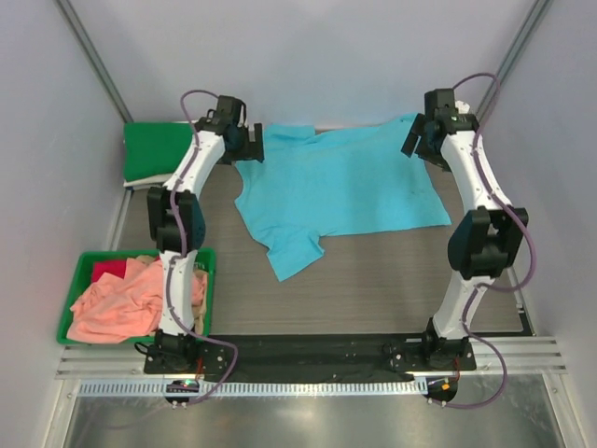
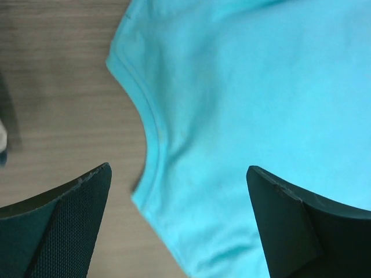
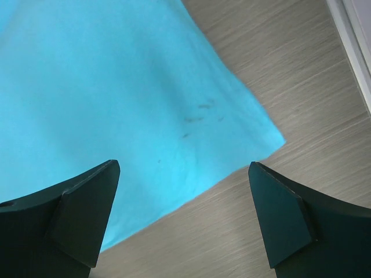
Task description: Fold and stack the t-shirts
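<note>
Left claw (image 2: 178,171): fingers spread wide, holding nothing, poised over a curved hemmed edge of the blue shirt (image 1: 336,182) towards the far left corner.
Right claw (image 3: 184,167): spread wide, empty, above that shirt's straight corner by the right edge.
Blue shirt: spread flat across the far half of the table (image 1: 392,289).
Green shirt (image 1: 157,154): folded in the far left corner.
Bin (image 1: 79,271): at the left edge, holding a crumpled pink shirt (image 1: 117,303) and a red shirt (image 1: 108,270).

Bright, even, diffuse light with faint shadows; overhead view sharp; wrist views slightly soft.
</note>
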`<state>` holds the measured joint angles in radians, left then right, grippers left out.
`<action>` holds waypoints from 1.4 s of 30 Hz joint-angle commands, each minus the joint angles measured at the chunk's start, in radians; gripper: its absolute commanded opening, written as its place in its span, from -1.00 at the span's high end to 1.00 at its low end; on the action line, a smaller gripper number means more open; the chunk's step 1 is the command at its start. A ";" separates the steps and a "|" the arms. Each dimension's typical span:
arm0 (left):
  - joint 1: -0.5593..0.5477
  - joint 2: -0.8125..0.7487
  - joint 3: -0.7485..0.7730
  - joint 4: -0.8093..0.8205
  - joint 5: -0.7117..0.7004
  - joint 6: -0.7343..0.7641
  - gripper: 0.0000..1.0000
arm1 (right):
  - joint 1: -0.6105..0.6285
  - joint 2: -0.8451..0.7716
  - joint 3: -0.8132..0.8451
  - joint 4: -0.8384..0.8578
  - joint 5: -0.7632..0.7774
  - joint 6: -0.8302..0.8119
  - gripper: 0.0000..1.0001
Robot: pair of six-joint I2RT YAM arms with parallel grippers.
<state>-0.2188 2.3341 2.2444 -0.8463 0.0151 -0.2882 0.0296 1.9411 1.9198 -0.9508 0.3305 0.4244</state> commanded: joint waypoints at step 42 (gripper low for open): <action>-0.542 -0.871 -1.585 0.743 -0.049 -0.743 -0.26 | -0.260 -0.511 -1.114 0.745 -0.452 0.295 -0.99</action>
<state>-0.7475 1.4170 0.6487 -0.1684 -0.0418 -1.0100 -0.2264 1.4635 0.8345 -0.2531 -0.1108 0.6830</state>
